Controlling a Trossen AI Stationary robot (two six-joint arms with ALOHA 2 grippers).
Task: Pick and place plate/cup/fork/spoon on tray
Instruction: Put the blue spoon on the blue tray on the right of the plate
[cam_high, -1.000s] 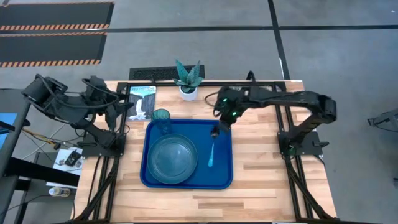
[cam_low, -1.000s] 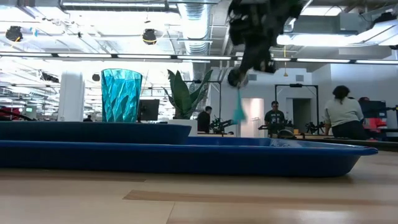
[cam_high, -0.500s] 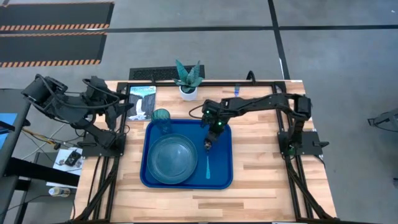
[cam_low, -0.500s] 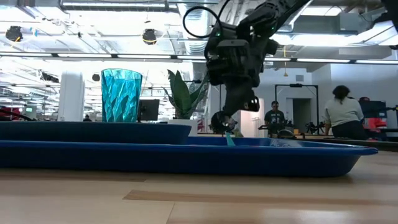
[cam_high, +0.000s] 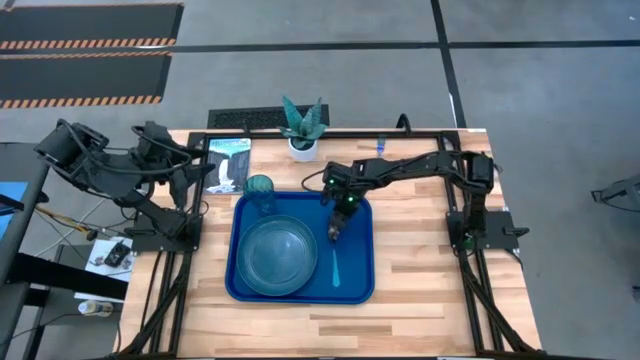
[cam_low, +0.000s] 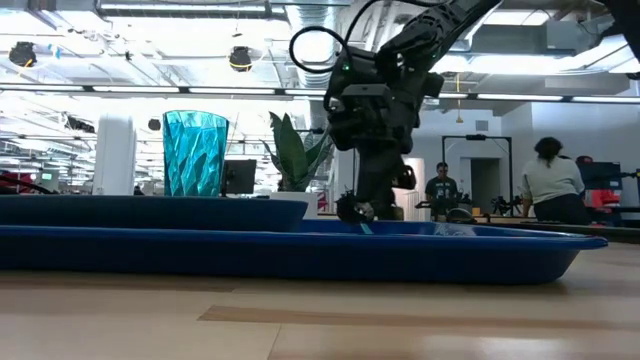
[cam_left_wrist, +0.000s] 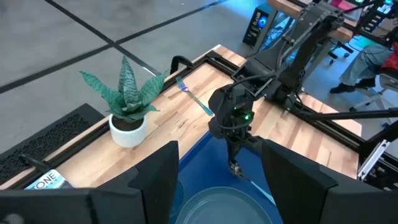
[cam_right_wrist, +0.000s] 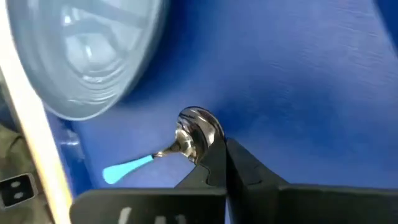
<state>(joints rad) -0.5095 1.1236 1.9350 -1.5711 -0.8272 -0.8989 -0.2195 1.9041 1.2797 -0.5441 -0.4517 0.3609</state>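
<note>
The royal-blue tray (cam_high: 355, 215) lies mid-table. The teal plate (cam_high: 275, 255) rests on the tray's left half, and the teal cup (cam_high: 260, 187) stands at its far left corner. My right gripper (cam_high: 335, 232) hangs low over the tray's right half, shut on the spoon (cam_high: 335, 268). The spoon's light blue handle points toward the near edge. The blue fork (cam_high: 380, 148) lies on the wood at the table's far edge. My left gripper (cam_high: 203, 172) waits open at the table's left edge, empty. My right gripper pinches the spoon at its silver bowl (cam_right_wrist: 198, 127), close to the neck, between the free ends of its two fingers (cam_right_wrist: 208, 169). The fingers come from above, pointing down. The handle (cam_right_wrist: 127, 168) slants down and away from the fingers, its tip at the tray floor.
A white pot with a green plant (cam_high: 302, 128) stands at the far edge behind the tray. A printed card (cam_high: 228, 165) lies at the far left. Bare wood lies right of the tray. People show in the room beyond the table.
My right gripper has gone down and toward the table's left and near edges, over the tray, carrying the spoon. The spoon hung well above the tray before; now its handle end is down at the tray floor, right of the plate.
</note>
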